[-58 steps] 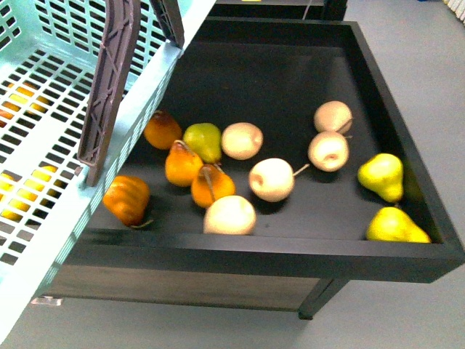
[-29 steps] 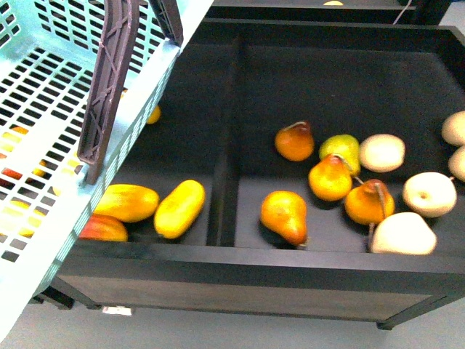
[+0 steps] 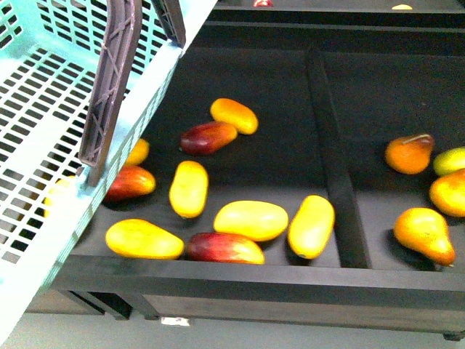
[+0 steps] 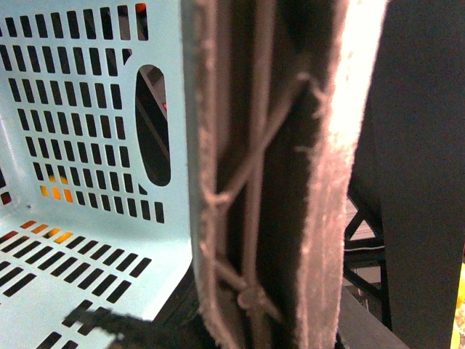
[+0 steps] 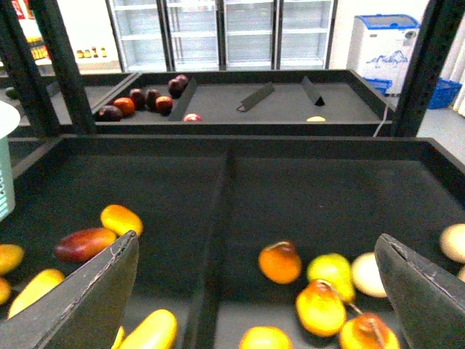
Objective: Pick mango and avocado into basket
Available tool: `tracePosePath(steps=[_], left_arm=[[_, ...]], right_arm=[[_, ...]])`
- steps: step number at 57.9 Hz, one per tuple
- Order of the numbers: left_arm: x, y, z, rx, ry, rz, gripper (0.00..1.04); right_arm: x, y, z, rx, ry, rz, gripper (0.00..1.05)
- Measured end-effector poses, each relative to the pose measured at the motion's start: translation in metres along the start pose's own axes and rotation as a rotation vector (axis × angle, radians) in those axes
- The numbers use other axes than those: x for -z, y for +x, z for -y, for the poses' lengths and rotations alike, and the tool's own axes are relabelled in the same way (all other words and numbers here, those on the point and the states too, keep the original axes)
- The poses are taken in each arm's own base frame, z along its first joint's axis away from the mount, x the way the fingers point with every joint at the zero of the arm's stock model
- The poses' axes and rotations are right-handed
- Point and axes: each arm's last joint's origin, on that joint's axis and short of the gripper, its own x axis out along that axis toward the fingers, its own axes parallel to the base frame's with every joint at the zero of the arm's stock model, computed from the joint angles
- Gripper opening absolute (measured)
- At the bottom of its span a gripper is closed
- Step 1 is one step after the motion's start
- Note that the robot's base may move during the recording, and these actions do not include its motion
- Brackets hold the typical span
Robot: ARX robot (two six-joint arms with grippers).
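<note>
Glass-door fridges (image 5: 218,29) line the room's far wall. The black counter (image 3: 276,283) is walled, divided and fruit-strewn. The basket (image 3: 43,87) fills the front view's upper left. The mango (image 3: 251,219), lower centre, we judge smooth, firm and roll-prone: grip across its middle. We see no avocado. The right claw (image 5: 256,240) hangs spread and empty; the left claw's state we cannot tell.

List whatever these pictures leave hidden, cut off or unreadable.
Avocado: none shows in any view.
Front view: the basket wall covers part of a yellow fruit.
Front view: the right edge cuts off a green pear.
Right wrist view: dark fruit in the far tray, too small to name.
Left wrist view: the basket handle fills it.
</note>
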Motion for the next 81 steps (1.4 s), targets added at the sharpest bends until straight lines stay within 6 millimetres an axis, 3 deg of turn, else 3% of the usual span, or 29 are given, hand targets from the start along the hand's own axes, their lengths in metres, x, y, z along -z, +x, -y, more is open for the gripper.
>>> tracePosePath(steps=[50, 58, 62, 67, 81], left_arm=[[-0.001, 0.0, -0.001, -0.005, 0.004, 0.013, 0.16], [-0.003, 0.002, 0.001, -0.11, 0.055, 0.076, 0.16], [0.002, 0.013, 0.006, -0.222, 0.166, 0.05, 0.16], [0.007, 0.031, 0.008, -0.209, 0.257, -0.018, 0.16], [0.037, 0.104, 0.018, 0.036, 0.452, -0.396, 0.15]], right_arm=[[0.0, 0.0, 0.0, -0.008, 0.0, 0.0, 0.96], [0.0, 0.0, 0.0, -0.01, 0.0, 0.0, 0.96], [0.0, 0.0, 0.0, -0.008, 0.0, 0.0, 0.96], [0.0, 0.0, 0.0, -0.006, 0.0, 0.0, 0.96], [0.0, 0.0, 0.0, -0.006, 0.0, 0.0, 0.96]])
